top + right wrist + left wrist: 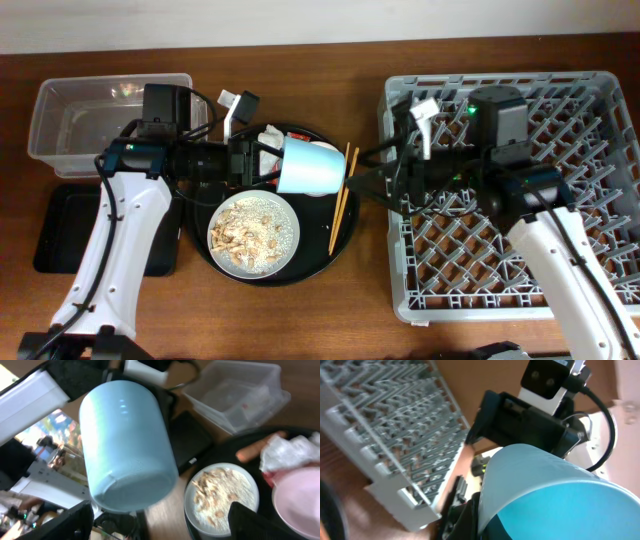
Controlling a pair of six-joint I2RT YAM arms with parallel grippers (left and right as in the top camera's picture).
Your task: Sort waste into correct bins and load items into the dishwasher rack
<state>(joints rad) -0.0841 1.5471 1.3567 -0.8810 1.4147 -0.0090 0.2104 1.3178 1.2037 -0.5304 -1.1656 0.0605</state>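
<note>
Overhead, the left gripper (262, 160) clamps one light-blue cup (310, 166) over the round black tray (315, 257), with two chopsticks (342, 195) at its 3 o'clock. In the left wrist view, the grip seems to sit at the rim. In the right wrist view, the right gripper (160, 515) gapes wide and empty, the cup at 12 o'clock.

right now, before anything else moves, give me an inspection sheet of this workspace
surface: wooden table
job's things: light-blue cup on its side in the air above the round black tray; plate of food scraps and chopsticks on that tray, napkin and carrot stick there too; clear box and flat black tray at left; rack at right, no dishes seen in it
clutter: nothing seen
grippers: left pincer shut on the cup; right pincer open, pointed at the cup
cables: black cables loop off both wrists
surroundings: pale wall behind the table
</note>
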